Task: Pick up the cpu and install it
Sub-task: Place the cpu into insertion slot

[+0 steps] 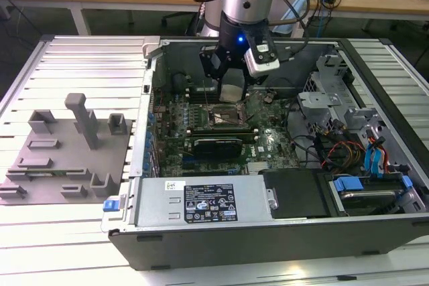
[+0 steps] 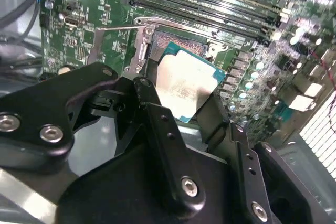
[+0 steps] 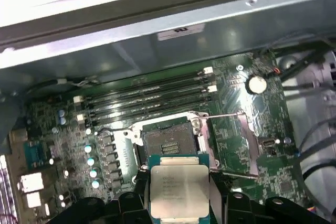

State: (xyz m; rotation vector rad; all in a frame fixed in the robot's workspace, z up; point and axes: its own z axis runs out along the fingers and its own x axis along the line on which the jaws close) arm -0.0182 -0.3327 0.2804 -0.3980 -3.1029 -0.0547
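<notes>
We see the gripper (image 1: 232, 89) clamped on the cpu (image 3: 178, 191), with one finger on each of two opposite edges. The cpu hangs in the air just above the open socket (image 3: 169, 142) of the green board (image 3: 239, 129) and does not touch it yet. In both wrist views its metal top faces the camera.

We judge the cpu to be light, thin and stiff, so it needs little force. The metal top looks smooth and may slip. The underside and the socket are probably delicate, so the outer edges are the right place to hold it, as now.

The board lies inside an open computer case (image 1: 268, 249), with the memory slots (image 3: 149, 100) on it and a bundle of cables (image 1: 348, 149) beside it. There is not much free room around the socket. The case stands on a ribbed metal table (image 1: 80, 65), with a grey fixture plate (image 1: 67, 159) beside it at the exterior view's left.
</notes>
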